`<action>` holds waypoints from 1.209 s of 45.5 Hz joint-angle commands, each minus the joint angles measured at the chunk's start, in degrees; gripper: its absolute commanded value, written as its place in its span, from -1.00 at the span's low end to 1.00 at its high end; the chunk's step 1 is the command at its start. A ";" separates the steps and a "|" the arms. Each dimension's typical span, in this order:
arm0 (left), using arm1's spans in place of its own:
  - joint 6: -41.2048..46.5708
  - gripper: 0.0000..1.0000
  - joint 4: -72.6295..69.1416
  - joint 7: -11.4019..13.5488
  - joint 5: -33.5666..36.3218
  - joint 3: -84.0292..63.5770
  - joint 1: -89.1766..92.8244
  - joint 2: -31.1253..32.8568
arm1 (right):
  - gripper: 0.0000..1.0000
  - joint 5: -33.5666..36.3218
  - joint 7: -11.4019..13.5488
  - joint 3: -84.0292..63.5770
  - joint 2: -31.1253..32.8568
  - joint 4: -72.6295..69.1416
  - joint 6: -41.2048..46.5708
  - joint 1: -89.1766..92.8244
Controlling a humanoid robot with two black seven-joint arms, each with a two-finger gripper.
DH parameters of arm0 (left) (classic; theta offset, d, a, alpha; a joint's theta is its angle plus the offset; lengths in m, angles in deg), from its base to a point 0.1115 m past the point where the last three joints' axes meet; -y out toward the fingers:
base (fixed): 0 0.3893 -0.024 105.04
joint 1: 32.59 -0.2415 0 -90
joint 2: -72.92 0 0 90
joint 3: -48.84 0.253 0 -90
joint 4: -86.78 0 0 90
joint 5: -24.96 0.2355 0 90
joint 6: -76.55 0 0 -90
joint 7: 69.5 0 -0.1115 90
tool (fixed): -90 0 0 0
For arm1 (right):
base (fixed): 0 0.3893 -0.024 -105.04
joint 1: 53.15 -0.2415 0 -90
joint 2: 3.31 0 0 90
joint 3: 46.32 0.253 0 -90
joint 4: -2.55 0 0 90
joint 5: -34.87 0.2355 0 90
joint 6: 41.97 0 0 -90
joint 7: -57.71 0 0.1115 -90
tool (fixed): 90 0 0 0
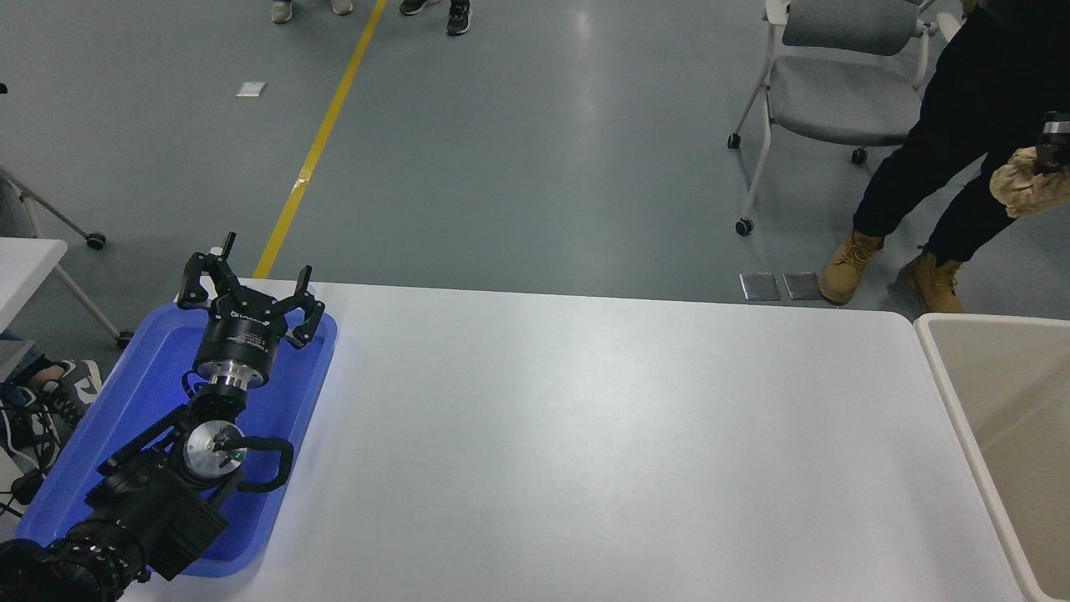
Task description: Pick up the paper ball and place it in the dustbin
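Up at the right edge we caught our right hand (1052, 146), only a sliver of it in view, clamped on the paper ball (1028, 181), which hung just below it, high in the air. The crumpled tan wad sat well above the dustbin (949, 368), whose pale rim and beige inner wall opened below the hand at the worktop's (585, 443) right end. We could see nothing lying between ball and bin but open floor and the worktop's far corner.

Over at the lower left, our left hand (251, 288) was parked above the blue tray (109, 435), fingers spread wide and holding nothing, pointing away from us. The tray lay under that hand and its arm, at the worktop's left edge, far across from the ball.

Beyond the right hand, a person in dark trousers and tan boots (853, 266) stood on the grey floor, with a grey wheeled chair (836, 100) just to that hand's left. A yellow floor line (322, 142) ran away beyond the left hand.
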 commanded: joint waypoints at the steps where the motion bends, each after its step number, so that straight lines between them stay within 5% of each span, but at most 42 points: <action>1: -0.02 1.00 0.00 0.00 0.03 0.00 0.00 0.00 | -1.00 0.03 0.09 -0.26 0.17 6.75 -0.44 5.82; 21: -0.02 1.00 0.00 0.00 -0.06 0.00 0.00 0.00 | -1.00 5.92 0.53 8.26 1.84 38.31 -6.85 42.65; 37: -0.02 1.00 0.00 0.00 0.03 0.00 0.00 0.00 | -1.00 15.23 0.62 12.13 1.49 43.77 -20.48 61.99; 55: -0.02 1.00 0.00 0.00 0.03 0.00 0.09 0.00 | -1.00 15.85 0.71 24.17 -2.99 45.44 -28.48 76.41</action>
